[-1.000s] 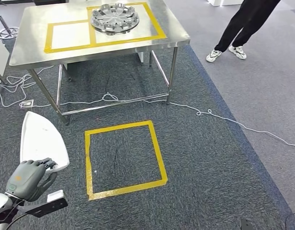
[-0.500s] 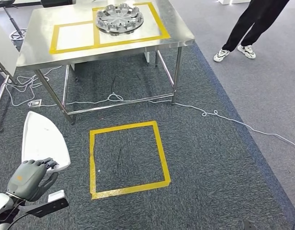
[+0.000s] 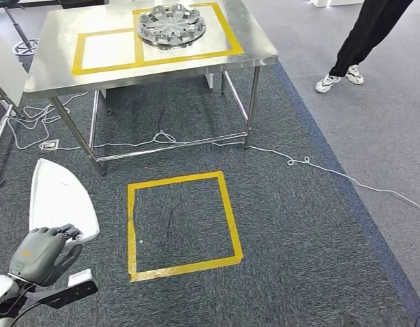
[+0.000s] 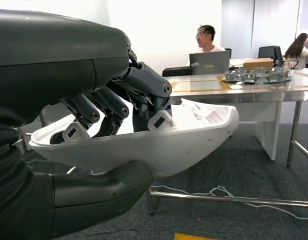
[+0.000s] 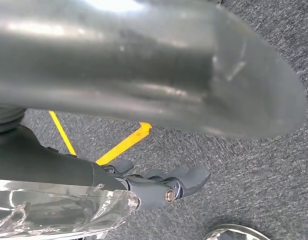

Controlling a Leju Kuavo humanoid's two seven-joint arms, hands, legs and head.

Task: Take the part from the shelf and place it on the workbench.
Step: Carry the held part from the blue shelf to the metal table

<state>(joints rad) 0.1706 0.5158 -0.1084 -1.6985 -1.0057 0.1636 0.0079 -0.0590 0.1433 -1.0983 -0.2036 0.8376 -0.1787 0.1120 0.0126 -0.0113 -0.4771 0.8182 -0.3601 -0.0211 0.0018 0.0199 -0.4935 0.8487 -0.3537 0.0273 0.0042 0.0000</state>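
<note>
My left hand (image 3: 41,255) grips a white, shell-shaped part (image 3: 61,197) low at my left side, above the carpet. In the left wrist view the fingers (image 4: 107,105) lie over the part's rim (image 4: 175,140) and the thumb is under it. The steel workbench (image 3: 58,58) stands ahead, with two yellow-taped squares on top. Its left square (image 3: 108,49) is bare, and a round metal wheel cover (image 3: 171,25) lies in the right one. My right hand (image 5: 160,185) hangs over the carpet with its fingers stretched out and nothing in them.
A yellow tape square (image 3: 182,221) marks the carpet between me and the workbench. White cables (image 3: 301,163) trail across the floor under and beside it. A person's legs (image 3: 362,41) are at the far right. A board on a stand (image 3: 5,68) is at the left edge.
The camera has shifted a little, so the table and floor square sit slightly further right. The person's feet have stepped to the right. My left hand still holds the part the same way.
</note>
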